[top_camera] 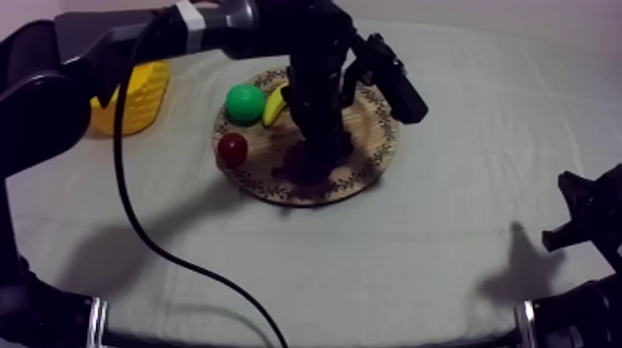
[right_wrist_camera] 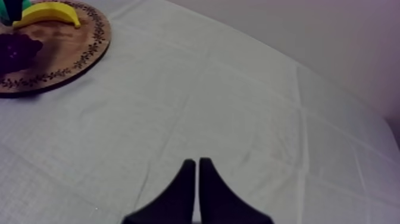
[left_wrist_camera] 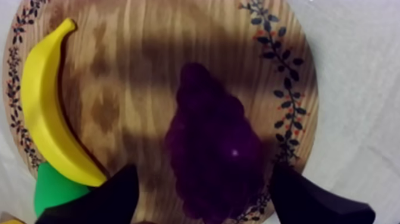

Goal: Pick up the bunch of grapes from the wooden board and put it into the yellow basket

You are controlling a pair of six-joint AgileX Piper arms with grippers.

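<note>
Left tool (left_wrist_camera: 203,170), open, straddles the bunch of grapes (left_wrist_camera: 208,134) on the wooden board (left_wrist_camera: 134,65); lower centred, then close gently.

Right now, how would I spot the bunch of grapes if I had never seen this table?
Find the round wooden board with the patterned rim mid-table. On it, flanked by the left arm's open fingers, lies the bunch of grapes: a dark purple, knobbly cluster, unlike the yellow banana, green fruit and small red fruit beside it.
</note>
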